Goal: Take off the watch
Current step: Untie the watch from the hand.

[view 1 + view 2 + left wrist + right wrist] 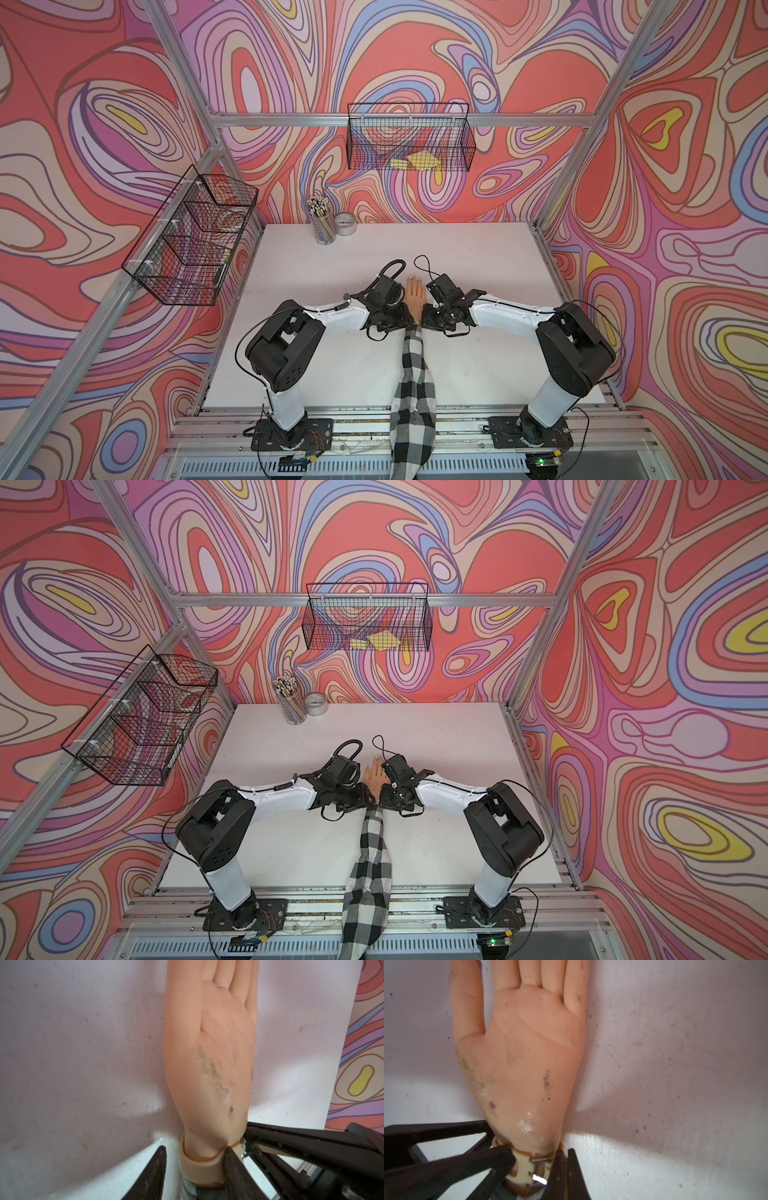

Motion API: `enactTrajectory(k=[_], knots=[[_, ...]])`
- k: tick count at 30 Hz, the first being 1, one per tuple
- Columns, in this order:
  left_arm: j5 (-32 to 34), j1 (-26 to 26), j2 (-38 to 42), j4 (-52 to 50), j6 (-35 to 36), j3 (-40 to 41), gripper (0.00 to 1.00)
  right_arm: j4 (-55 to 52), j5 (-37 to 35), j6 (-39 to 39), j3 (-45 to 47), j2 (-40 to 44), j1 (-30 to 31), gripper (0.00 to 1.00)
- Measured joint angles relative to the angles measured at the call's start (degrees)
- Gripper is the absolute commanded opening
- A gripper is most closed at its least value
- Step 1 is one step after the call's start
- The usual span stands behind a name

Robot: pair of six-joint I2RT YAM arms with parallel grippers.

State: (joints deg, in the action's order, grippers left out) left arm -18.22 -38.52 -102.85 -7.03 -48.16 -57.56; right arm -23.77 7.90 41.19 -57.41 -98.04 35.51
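- Left of the frame in both top views: a black wire side basket (191, 241) with an open grid, split into compartments and fixed to a pale metal rail.
- Upper middle, at the table's back edge: a clear cup of pencils (322, 224), with a grey roll of tape (345, 223) just beside it.
- Above them, on the swirl-patterned wall: a long black wire back basket (411, 137) holding yellow paper pieces (420, 161).
- Centre: a matte white table (478, 257), scuffed and speckled.
- The left gripper (195, 1148) has flat black fingers partway open on either side of the wrist. One fingertip touches the strap, and the other stands apart from it over the table.
- A rubbery peach model hand (415, 293) lies flat with its fingers toward the back wall. It is smudged with grey marks, and its arm wears a black-and-white checked cloth sleeve (413, 386).
- The watch (199, 1165) is on the wrist between the two grippers. It has a smooth beige band with a small shiny metal buckle (539, 1160).
- The right gripper (566, 1150) has its black fingers pressed together, right beside the buckle. The strap is pinched between them.
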Motion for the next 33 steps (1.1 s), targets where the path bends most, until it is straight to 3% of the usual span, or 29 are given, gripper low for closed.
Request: enactTrajectory(k=[12,22,33], knots=[[0.02,0.63,0.52,-0.02,0.07,1.01,0.46,-2.84,0.04,0.87,-2.93,-0.11,1.16,0.0],[2.32,1.51,1.51,-0.31,0.02,1.86,0.46,-6.45,-3.08,1.75,-9.29,-4.96,3.82,0.0],[2.62,1.51,1.62,0.22,-0.04,2.23,0.46,-7.15,-4.94,2.23,-9.57,-4.68,4.63,0.0]])
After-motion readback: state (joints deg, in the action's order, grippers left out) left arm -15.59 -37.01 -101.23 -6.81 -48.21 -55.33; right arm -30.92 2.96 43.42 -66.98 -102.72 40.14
